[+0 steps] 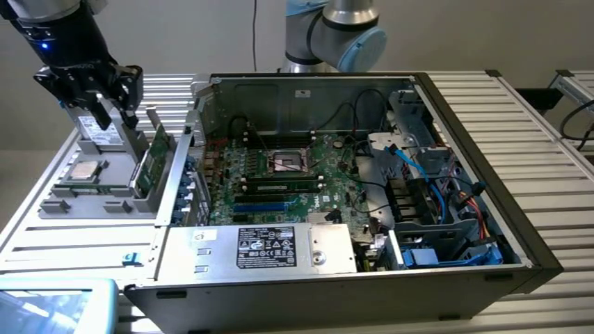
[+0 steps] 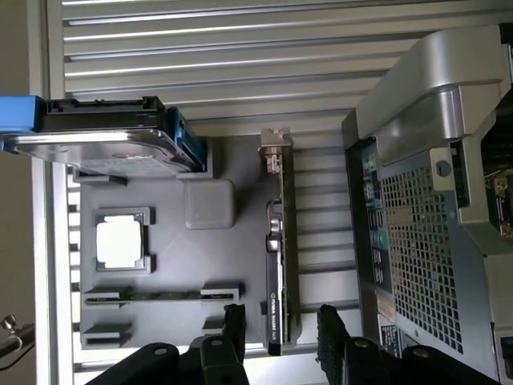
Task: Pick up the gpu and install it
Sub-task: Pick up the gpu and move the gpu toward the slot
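Observation:
The gpu (image 1: 155, 158) stands on edge in a slot of the grey parts holder (image 1: 93, 195), at the exterior view's left beside the open computer case. In the wrist view the gpu (image 2: 277, 241) is edge-on, a thin dark card with a metal bracket at one end. My gripper (image 1: 116, 117) hangs open above the holder, a little higher than the card and nearer the hard drive. In the wrist view my gripper (image 2: 282, 314) has one black finger on each side of the card's near end, and nothing is held.
A silver hard drive (image 2: 104, 140) stands in the holder next to a CPU (image 2: 120, 241) and a memory stick (image 2: 160, 295). The open case (image 1: 483, 209) holds the motherboard (image 1: 288, 174) with blue slots (image 1: 269, 207), cables and a power supply (image 1: 269, 247). A slatted metal table (image 1: 538, 125) lies underneath.

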Robot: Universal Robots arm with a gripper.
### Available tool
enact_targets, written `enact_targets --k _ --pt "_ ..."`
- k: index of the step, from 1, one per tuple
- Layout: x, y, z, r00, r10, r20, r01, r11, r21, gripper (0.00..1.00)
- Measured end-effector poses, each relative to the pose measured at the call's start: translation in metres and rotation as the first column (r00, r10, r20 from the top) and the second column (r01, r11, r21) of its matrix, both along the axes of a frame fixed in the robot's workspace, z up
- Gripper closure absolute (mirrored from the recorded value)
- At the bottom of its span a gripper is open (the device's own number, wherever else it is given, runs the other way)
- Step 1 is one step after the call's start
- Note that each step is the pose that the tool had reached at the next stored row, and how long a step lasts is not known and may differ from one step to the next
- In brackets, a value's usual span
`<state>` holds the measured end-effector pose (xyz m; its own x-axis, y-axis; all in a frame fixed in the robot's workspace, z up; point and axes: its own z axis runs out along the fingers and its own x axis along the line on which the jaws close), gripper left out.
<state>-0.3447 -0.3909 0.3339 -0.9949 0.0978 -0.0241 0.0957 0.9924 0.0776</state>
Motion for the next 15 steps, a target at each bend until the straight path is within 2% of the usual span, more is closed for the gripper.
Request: enact_targets --k 15 --pt "0.0 0.0016 -0.0273 1.0 0.0 -0.0001 0.0 1.0 0.0005 0.5"
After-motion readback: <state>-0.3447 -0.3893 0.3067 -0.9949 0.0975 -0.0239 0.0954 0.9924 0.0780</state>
